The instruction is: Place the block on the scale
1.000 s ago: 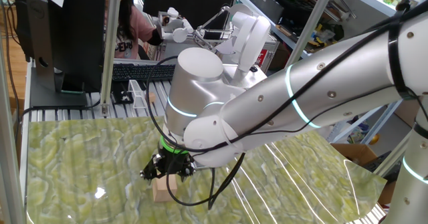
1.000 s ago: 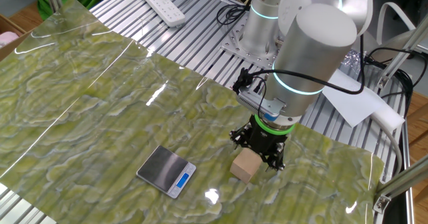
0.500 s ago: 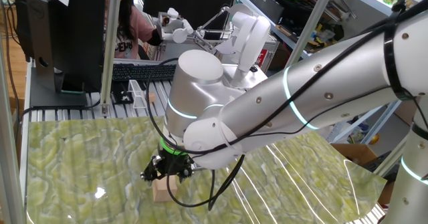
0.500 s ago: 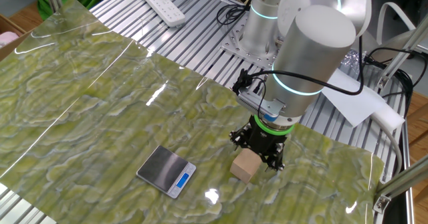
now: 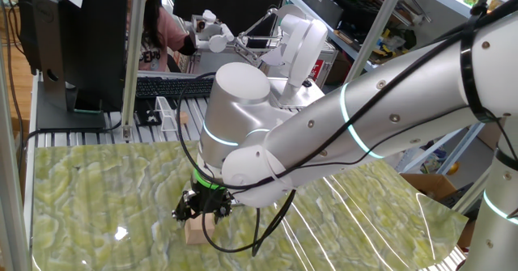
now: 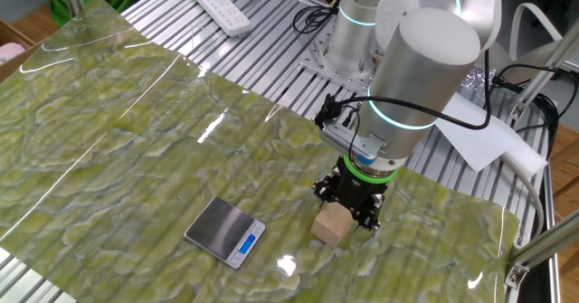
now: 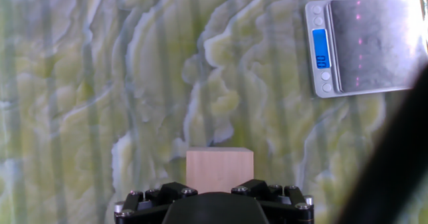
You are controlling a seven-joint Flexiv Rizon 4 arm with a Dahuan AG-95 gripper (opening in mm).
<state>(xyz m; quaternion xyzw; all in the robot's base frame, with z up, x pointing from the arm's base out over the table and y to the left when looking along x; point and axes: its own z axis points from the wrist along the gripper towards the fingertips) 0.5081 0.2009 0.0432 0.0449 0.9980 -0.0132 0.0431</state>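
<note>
The block, a plain tan wooden cube, rests on the green marbled mat. My gripper hangs straight down over it, open, with a finger on either side of the cube's top. One fixed view shows the block poking out under the gripper. In the hand view the block fills the gap between the black jaw bases of the gripper. The scale lies flat a short way to the cube's left, empty, its blue display lit; the hand view has the scale at the top right.
The mat covers a slatted aluminium table. A white power strip lies at the back, and a sheet of paper sits right of the arm base. A keyboard and a monitor stand beyond the mat's far edge.
The jaws have drawn in a little toward the block's sides. The block and scale have not moved.
</note>
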